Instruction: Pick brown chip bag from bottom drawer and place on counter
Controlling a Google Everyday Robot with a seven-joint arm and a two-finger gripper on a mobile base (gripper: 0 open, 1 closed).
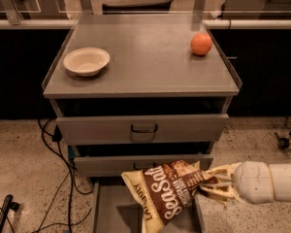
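The gripper (203, 182), reaching in from the right of the camera view, has its cream fingers (219, 170) pinched onto one end of the brown chip bag (167, 193). The bag hangs tilted over the open bottom drawer (101, 208) (the one beneath the two handled drawers). We judge the lift to be the step in hand. We would raise the bag up and outward, clear of the drawer fronts, before swinging it over the counter (145, 47). The hold is on a crinkly edge only, so we would move gently. For the set-down we favour the bare middle, between the white bowl (86, 61) and the orange (201, 43).
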